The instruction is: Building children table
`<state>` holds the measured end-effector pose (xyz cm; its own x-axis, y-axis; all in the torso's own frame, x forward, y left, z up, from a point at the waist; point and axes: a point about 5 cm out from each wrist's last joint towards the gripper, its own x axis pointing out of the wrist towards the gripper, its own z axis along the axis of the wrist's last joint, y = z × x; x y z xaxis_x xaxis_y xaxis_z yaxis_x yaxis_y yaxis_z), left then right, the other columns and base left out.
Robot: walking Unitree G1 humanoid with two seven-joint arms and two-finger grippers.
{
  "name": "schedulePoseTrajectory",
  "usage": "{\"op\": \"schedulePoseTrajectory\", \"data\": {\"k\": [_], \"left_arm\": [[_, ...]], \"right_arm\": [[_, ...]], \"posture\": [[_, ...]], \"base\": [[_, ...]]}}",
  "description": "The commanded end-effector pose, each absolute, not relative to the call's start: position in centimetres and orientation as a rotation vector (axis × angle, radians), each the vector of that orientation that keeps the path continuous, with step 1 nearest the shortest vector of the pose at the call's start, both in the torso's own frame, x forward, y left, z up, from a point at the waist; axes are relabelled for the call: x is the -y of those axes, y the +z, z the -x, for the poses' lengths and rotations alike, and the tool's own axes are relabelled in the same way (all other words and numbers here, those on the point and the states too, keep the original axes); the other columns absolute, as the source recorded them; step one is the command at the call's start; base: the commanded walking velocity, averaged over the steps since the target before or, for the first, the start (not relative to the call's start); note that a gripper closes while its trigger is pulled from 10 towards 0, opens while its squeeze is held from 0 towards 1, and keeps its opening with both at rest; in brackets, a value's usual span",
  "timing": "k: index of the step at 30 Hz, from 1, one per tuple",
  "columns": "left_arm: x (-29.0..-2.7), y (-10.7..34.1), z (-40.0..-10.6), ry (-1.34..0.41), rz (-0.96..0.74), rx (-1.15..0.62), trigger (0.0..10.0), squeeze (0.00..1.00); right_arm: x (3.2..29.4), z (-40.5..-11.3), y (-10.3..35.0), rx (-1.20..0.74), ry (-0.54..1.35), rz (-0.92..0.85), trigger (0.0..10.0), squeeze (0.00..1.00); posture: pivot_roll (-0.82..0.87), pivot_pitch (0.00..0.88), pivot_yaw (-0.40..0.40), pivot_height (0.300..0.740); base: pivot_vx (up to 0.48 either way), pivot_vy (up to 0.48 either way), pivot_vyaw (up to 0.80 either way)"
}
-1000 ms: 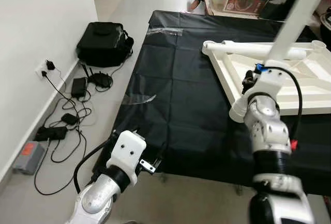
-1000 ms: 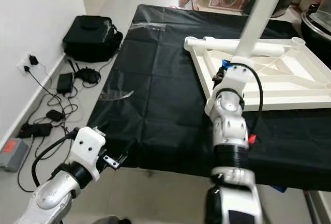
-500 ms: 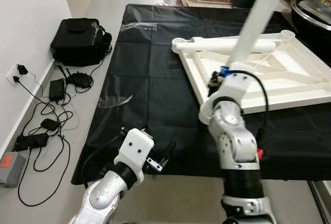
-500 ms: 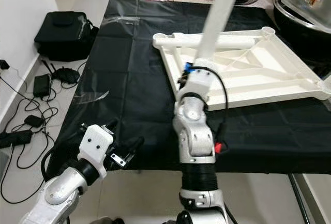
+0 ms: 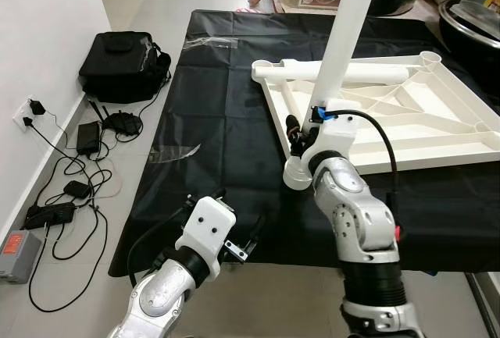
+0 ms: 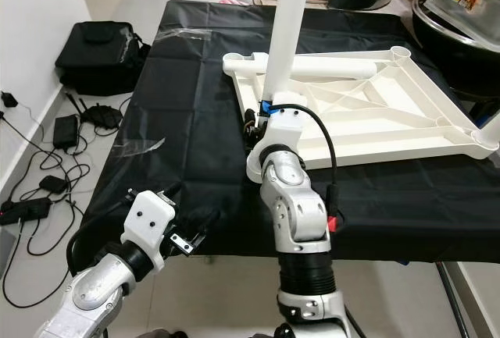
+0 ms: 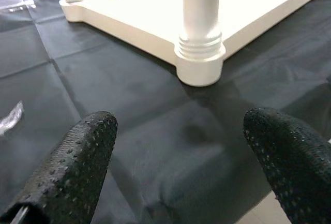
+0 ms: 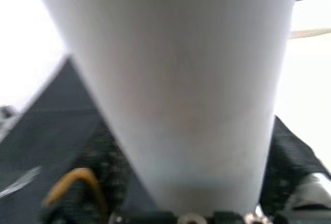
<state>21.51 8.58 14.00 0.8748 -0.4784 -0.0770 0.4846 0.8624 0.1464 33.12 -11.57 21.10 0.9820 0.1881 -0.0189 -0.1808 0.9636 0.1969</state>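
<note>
Leg Goes On The Little Table

While the right gripper (image 5: 301,131) hugs the white leg (image 5: 344,30), probably tight, the upside-down table top (image 5: 406,119) lies on the black worktop (image 5: 226,135). Left gripper (image 5: 234,233) waits near the worktop's edge, jaws wide.

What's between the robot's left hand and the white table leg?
Just bare black cloth, seen in the left wrist view, between the left hand and the table leg.

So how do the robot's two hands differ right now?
The right gripper is raised at the corner of the white tabletop, fingers closed around an upright white table leg. The left gripper sits low at the near edge of the black cloth, fingers apart and holding nothing. Both have black fingers.
</note>
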Motion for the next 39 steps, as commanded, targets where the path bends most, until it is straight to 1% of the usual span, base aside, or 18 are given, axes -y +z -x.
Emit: {"op": "schedulePoseTrajectory", "data": {"k": [1,4,5,7,11,12,14,15,16,17,19,23,27,28,30,31,34,39], "left_arm": [[-8.6,13.6,-21.4,-0.507,-0.169,-0.05,10.0,0.0],[-8.6,13.5,-21.4,-0.504,-0.172,-0.051,10.0,0.0],[-8.6,13.5,-21.4,-0.504,-0.172,-0.051,10.0,0.0],[-8.7,13.4,-21.5,-0.5,-0.173,-0.054,10.0,0.0],[-8.8,13.3,-21.5,-0.499,-0.175,-0.055,10.0,0.0],[-8.8,13.3,-21.5,-0.499,-0.175,-0.054,10.0,0.0],[-8.8,13.3,-21.5,-0.499,-0.175,-0.054,10.0,0.0],[-8.8,13.3,-21.5,-0.499,-0.176,-0.055,10.0,0.0],[-8.8,13.3,-21.5,-0.499,-0.176,-0.055,10.0,0.0],[-8.8,13.3,-21.5,-0.498,-0.176,-0.054,10.0,0.0],[-8.8,13.3,-21.5,-0.496,-0.176,-0.053,10.0,0.0],[-9.0,13.2,-21.5,-0.49,-0.179,-0.055,10.0,0.0],[-9.0,13.2,-21.4,-0.487,-0.179,-0.056,10.0,0.0],[-9.0,13.2,-21.5,-0.488,-0.179,-0.056,10.0,0.0],[-8.9,13.2,-21.5,-0.488,-0.178,-0.055,10.0,0.0],[-8.9,13.2,-21.5,-0.489,-0.176,-0.054,10.0,0.0],[-8.8,13.1,-21.5,-0.492,-0.177,-0.053,10.0,0.0],[-8.8,13.1,-21.5,-0.492,-0.174,-0.053,10.0,0.0]], "right_arm": [[10.3,-33.0,21.8,-0.014,0.334,-0.231,10.0,1.0],[10.7,-32.6,22.6,0.025,0.545,-0.232,10.0,1.0],[10.7,-32.6,22.6,0.025,0.545,-0.232,10.0,1.0],[12.7,-32.9,23.5,0.055,0.71,-0.199,10.0,1.0],[13.7,-33.0,23.9,0.056,0.816,-0.188,10.0,1.0],[13.7,-32.9,24.0,0.047,0.888,-0.179,10.0,0.0],[13.5,-32.7,23.7,0.022,0.979,-0.155,10.0,0.0],[13.2,-32.1,23.3,-0.008,1.11,-0.113,10.0,0.0],[13.2,-32.1,23.3,-0.008,1.11,-0.113,10.0,0.0],[12.9,-31.6,22.8,-0.042,1.229,-0.086,10.0,0.0],[12.7,-31.3,22.6,-0.064,1.303,-0.072,10.0,0.0],[11.9,-31.1,22.5,-0.093,1.4,-0.065,10.0,0.0],[11.0,-31.8,22.3,-0.102,1.388,-0.015,10.0,0.0],[10.8,-33.0,22.0,-0.112,1.293,0.026,6.4,0.0],[10.7,-33.8,21.8,-0.118,1.224,0.056,6.4,0.0],[10.9,-34.9,21.7,-0.114,1.121,0.079,0.0,0.0],[12.5,-36.6,21.5,-0.105,0.93,0.085,0.0,0.0],[13.8,-37.0,21.7,-0.093,0.868,0.059,0.0,0.0]], "posture": [[0.14,0.094,-0.068,0.74],[0.14,0.094,-0.068,0.74],[0.14,0.094,-0.068,0.74],[0.14,0.096,-0.072,0.74],[0.14,0.095,-0.071,0.74],[0.15,0.095,-0.073,0.74],[0.15,0.094,-0.076,0.74],[0.15,0.095,-0.071,0.74],[0.15,0.095,-0.071,0.74],[0.16,0.094,-0.079,0.74],[0.16,0.094,-0.08,0.74],[0.16,0.1,-0.083,0.74],[0.16,0.1,-0.084,0.74],[0.16,0.099,-0.084,0.74],[0.16,0.099,-0.084,0.74],[0.16,0.1,-0.086,0.74],[0.16,0.103,-0.082,0.74],[0.16,0.101,-0.083,0.74]], "base": [[0.0,0.0,0.0],[0.0,0.0,0.0],[0.0,0.0,0.0],[0.0,0.0,0.0],[0.0,0.0,0.0],[0.0,0.0,0.0],[0.0,0.0,0.0],[0.0,0.0,0.0],[0.0,0.0,0.0],[0.0,0.0,0.0],[0.0,0.0,0.0],[0.0,0.0,0.0],[0.0,0.0,0.0],[0.0,0.0,0.0],[0.0,0.0,0.0],[0.0,0.0,0.0],[0.0,0.0,0.0],[0.0,0.0,0.0]]}}
